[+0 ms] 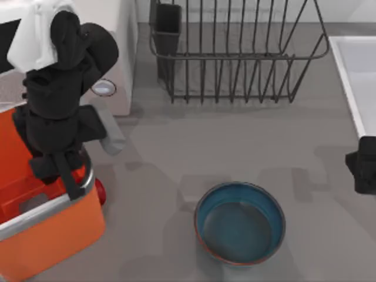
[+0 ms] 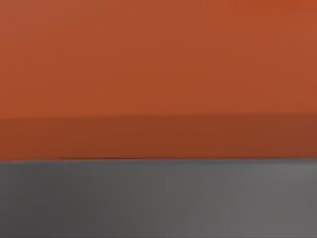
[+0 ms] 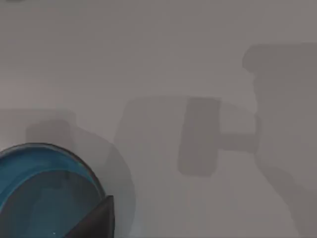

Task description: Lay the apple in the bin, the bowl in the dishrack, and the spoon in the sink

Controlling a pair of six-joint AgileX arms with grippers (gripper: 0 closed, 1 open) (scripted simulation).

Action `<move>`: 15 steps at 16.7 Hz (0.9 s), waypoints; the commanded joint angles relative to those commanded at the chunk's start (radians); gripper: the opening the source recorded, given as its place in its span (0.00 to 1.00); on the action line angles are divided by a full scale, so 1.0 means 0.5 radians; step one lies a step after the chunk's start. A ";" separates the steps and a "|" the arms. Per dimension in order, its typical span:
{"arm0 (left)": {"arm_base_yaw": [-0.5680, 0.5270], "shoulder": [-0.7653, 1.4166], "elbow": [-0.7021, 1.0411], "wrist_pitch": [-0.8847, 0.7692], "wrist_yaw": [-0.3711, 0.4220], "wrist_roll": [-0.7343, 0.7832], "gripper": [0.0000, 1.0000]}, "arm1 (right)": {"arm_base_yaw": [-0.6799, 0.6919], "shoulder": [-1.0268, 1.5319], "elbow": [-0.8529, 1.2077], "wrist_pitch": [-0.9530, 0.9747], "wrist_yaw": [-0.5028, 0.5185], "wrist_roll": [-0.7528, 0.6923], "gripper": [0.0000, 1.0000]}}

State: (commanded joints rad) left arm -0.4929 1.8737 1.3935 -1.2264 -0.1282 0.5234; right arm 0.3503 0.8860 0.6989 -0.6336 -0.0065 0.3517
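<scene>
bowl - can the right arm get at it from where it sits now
Probably yes. The bowl stands upright and alone on open grey table, with nothing between it and the right arm at the table's right edge. The left arm is over the orange bin, well clear.

Small glossy red apple [image 1: 101,191] largely hidden behind the large orange plastic bin's silver-grey rim [image 1: 41,210]; left tool concealed beneath its black arm; pale rectangular sink [image 1: 359,70] cropped at the right edge.

Plain grey table [image 1: 176,147]; white microwave [image 1: 120,53] far left; soft shadows.
</scene>
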 joint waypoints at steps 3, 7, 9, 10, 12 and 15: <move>0.000 0.000 0.000 0.000 0.000 0.000 1.00 | 0.208 0.602 0.421 -0.388 -0.004 0.216 1.00; 0.000 0.000 0.000 0.000 0.000 0.000 1.00 | 0.439 1.218 0.899 -0.814 -0.002 0.455 1.00; 0.000 0.000 0.000 0.000 0.000 0.000 1.00 | 0.526 1.433 1.083 -0.969 0.003 0.544 1.00; 0.000 0.000 0.000 0.000 0.000 0.000 1.00 | 0.559 1.514 1.157 -1.028 0.007 0.579 1.00; 0.000 0.000 0.000 0.000 0.000 0.000 1.00 | 0.605 1.624 1.257 -1.108 0.012 0.626 1.00; 0.000 0.000 0.000 0.000 0.000 0.000 1.00 | 0.618 1.656 1.286 -1.130 0.014 0.640 1.00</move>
State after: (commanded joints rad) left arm -0.4929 1.8737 1.3935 -1.2264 -0.1282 0.5234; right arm 0.6593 1.7139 1.3417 -1.1988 0.0004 0.6716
